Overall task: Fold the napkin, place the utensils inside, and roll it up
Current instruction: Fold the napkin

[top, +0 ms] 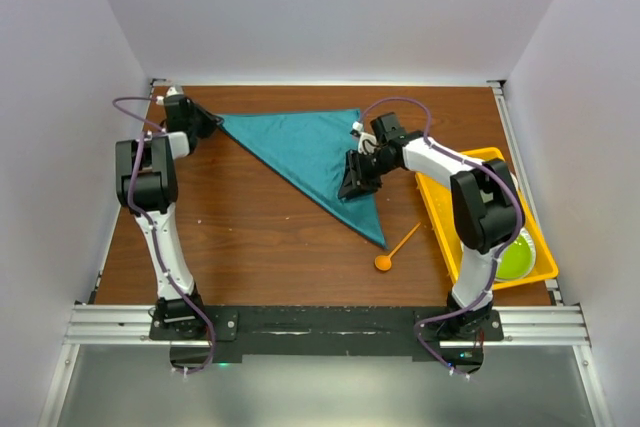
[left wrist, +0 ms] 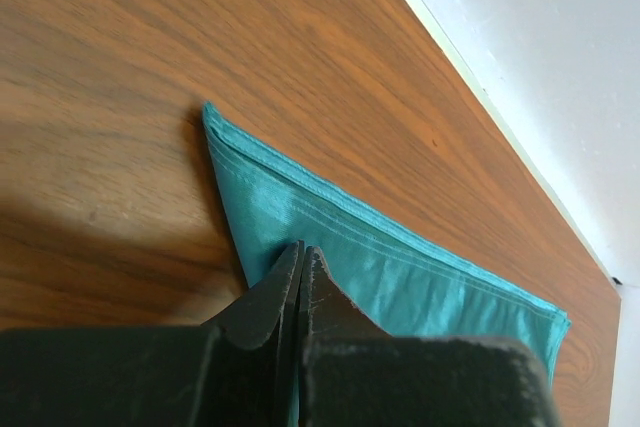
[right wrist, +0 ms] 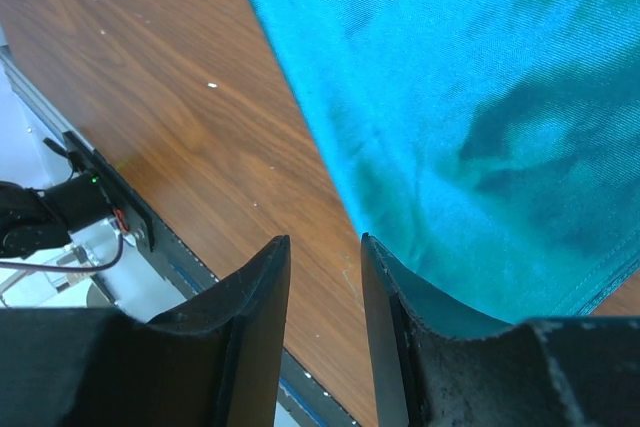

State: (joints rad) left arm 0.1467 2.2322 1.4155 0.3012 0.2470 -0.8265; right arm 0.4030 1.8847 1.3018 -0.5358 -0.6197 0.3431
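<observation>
The napkin (top: 305, 152) lies at the far middle of the table (top: 260, 237), the spoon (top: 397, 250) near its front tip, rightward, and the plate (top: 520, 257) sits in the tray (top: 436, 217) along the right edge.

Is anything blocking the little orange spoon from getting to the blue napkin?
Nothing visible does. The small orange plastic spoon lies on the bare wooden table right of the folded teal cloth napkin's near tip; the yellow tray sits on its other side.

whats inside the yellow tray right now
A green plate sits at the near end of the yellow tray. The right arm covers the tray's middle; what lies there cannot be seen.
</observation>
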